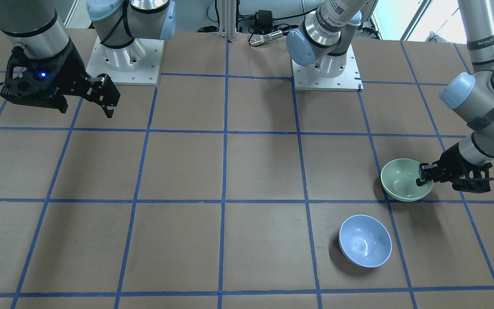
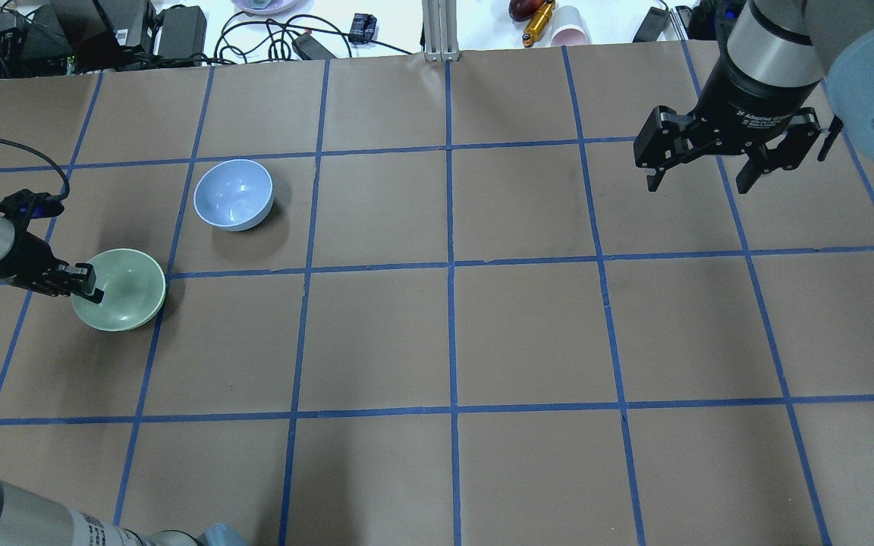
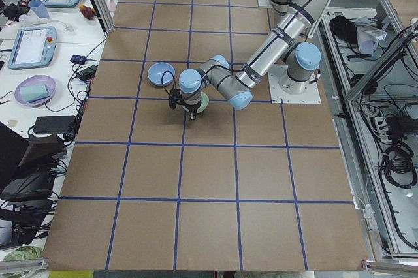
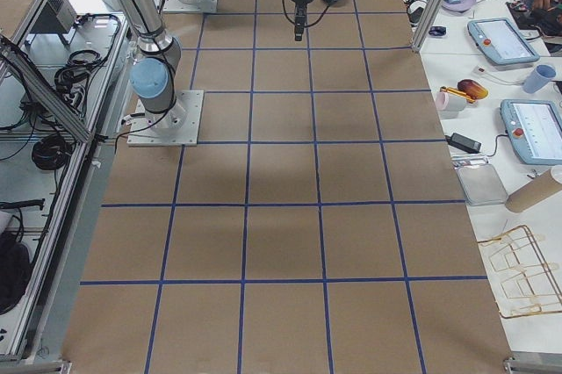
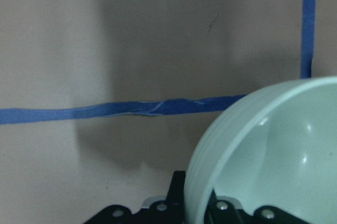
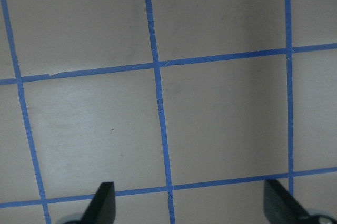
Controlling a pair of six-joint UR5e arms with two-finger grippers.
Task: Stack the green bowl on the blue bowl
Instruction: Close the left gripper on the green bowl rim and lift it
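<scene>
The green bowl (image 2: 122, 290) is at the table's left side, one grid cell nearer the robot than the blue bowl (image 2: 233, 194). My left gripper (image 2: 89, 286) is shut on the green bowl's left rim, one finger inside and one outside. The left wrist view shows the rim (image 5: 274, 155) clamped in the gripper (image 5: 200, 211), the bowl slightly tilted. I cannot tell whether it rests on the table. The blue bowl (image 1: 365, 240) stands upright and empty, apart from the green bowl (image 1: 403, 180). My right gripper (image 2: 699, 182) is open and empty, high over the far right.
The brown table (image 2: 452, 334) carries a grid of blue tape lines. Cables, boxes and a cup (image 2: 570, 34) lie past the far edge. The arm bases (image 1: 326, 71) stand at the robot's side. The right wrist view shows only bare table between the gripper's open fingertips (image 6: 102, 203).
</scene>
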